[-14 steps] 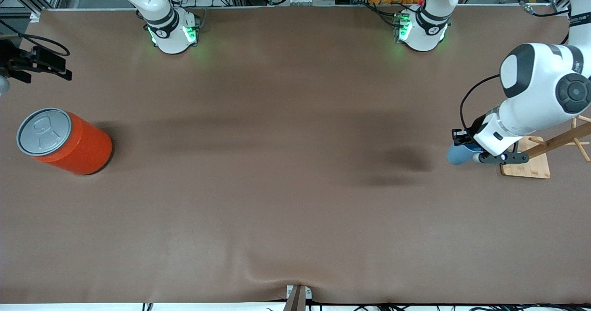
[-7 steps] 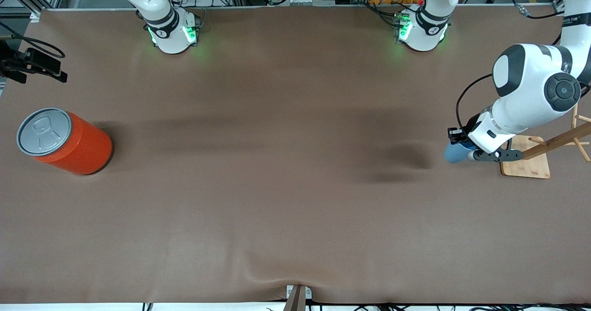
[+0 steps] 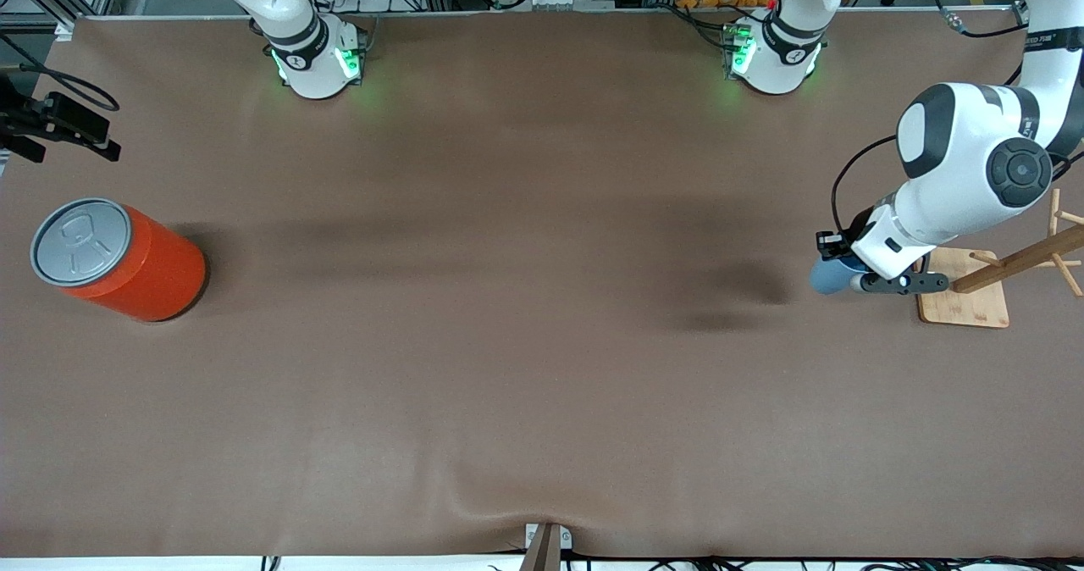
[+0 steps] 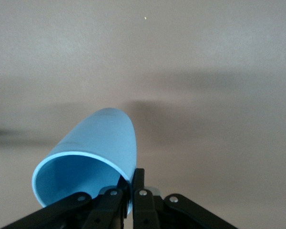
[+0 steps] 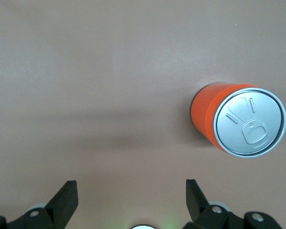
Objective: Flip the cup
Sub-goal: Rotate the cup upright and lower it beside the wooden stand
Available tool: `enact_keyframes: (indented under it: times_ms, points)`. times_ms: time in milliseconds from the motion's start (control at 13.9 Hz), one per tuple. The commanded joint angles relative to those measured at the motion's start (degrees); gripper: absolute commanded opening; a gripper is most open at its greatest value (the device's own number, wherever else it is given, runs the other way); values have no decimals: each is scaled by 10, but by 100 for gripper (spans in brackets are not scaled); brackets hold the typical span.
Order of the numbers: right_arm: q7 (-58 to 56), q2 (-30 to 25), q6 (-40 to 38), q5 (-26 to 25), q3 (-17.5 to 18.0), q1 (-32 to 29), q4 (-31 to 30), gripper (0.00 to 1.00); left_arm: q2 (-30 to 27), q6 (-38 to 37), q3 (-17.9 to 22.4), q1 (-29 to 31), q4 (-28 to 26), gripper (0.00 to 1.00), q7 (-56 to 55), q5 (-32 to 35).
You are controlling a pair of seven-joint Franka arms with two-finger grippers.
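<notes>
The cup (image 3: 828, 276) is light blue and hangs mouth up in the air, held over the brown table (image 3: 542, 368) toward the left arm's end. The left gripper (image 4: 131, 188) pinches its rim wall, one finger inside and one outside, jaws nearly together; in the left wrist view the open mouth (image 4: 74, 179) faces the camera and the narrow base points away. Just beside the cup, at about 3 o'clock in the front view, stands a wooden rack (image 3: 974, 291) on a pale square base, its slanted pole running off the frame edge. The arm's wrist covers part of the cup and part of that base.

Well apart, at 9 o'clock across the table, an orange can (image 3: 127, 262) with a grey lid stands upright. The right gripper (image 5: 131, 200) waits above the table near it, fingers spread wide with nothing between them.

The lid bears an embossed pull-tab outline; no readable writing.
</notes>
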Motion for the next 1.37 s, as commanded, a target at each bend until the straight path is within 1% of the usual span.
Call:
enact_keyframes:
  times_ms: [0, 144, 216, 288, 360, 504, 576, 647, 863, 935, 1007, 1079, 1151, 1223, 1295]
  points:
    - [7, -46, 21, -1, 7, -8, -59, 100, 5, 9, -3, -8, -21, 0, -19, 13]
    - [6, -45, 20, -1, 7, -8, -56, 100, 28, 11, -3, -10, -19, 0, -19, 27]
    - [3, -43, 20, -3, 7, -7, -51, 100, 43, 11, -3, -10, -17, 0, -19, 53]
    - [4, -35, 20, -4, 7, -7, -33, 100, 58, 20, -3, -10, -15, 0, -19, 82]
    - [5, -21, 16, -7, 7, -6, -10, 100, 74, 29, -3, -10, -5, 0, -24, 91]
    - [5, 10, -22, -8, 7, -8, 40, 100, 111, 29, -3, -11, 31, 0, -40, 92]
    - [5, 13, -28, -8, 7, -10, 49, 100, 117, 29, -3, -17, 42, 0, -49, 93]
    - [5, 13, -28, -8, 7, -11, 49, 100, 128, 29, -3, -33, 53, 0, -50, 93]
    - [4, 13, -29, -9, 6, -15, 49, 100, 158, 29, -3, -38, 81, 0, -50, 102]
    - [4, 13, -33, -9, 4, -16, 49, 100, 166, 29, -2, -38, 84, 7, -50, 108]
    - [7, 14, -45, -9, 4, -19, 49, 100, 168, 29, -2, -39, 85, 17, -50, 110]
    - [9, 14, -48, -9, 4, -21, 49, 100, 170, 29, -2, -39, 88, 37, -49, 110]
    - [10, 14, -48, -9, 5, -20, 49, 100, 167, 28, -3, -38, 90, 97, -48, 110]
    - [11, 15, -48, -8, 5, -19, 49, 100, 163, 27, -3, -36, 94, 100, -46, 111]
    - [10, 18, -49, -8, 5, -17, 45, 100, 158, 19, -3, -35, 111, 100, -44, 110]
